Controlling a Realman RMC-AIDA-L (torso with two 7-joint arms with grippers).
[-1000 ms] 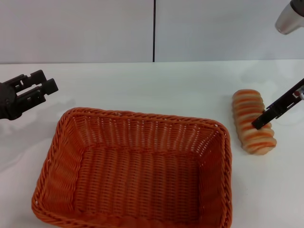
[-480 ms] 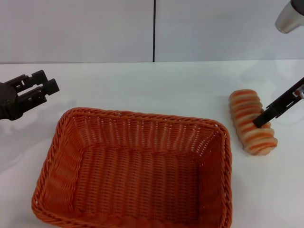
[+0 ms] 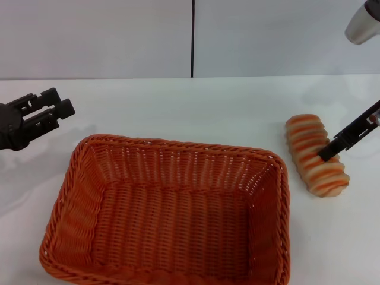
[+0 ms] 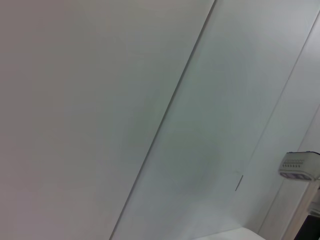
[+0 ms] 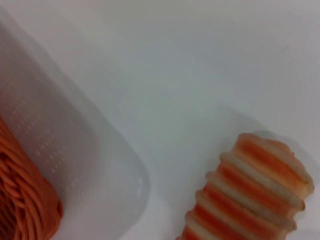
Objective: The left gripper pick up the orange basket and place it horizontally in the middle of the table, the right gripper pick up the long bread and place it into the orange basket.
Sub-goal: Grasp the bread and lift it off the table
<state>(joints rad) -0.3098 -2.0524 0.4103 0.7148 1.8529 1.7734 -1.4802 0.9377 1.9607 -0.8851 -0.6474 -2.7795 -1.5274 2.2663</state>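
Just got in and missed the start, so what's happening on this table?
The orange basket sits lengthwise across the middle of the white table, empty. The left gripper hangs off to its left, holding nothing. The right gripper is down on the long bread, which lies on the table just right of the basket; whether it has closed on the loaf isn't clear.

Orange basket (image 3: pixel 172 214) on table (image 3: pixel 196 107), long bread (image 3: pixel 315 154) just right of it
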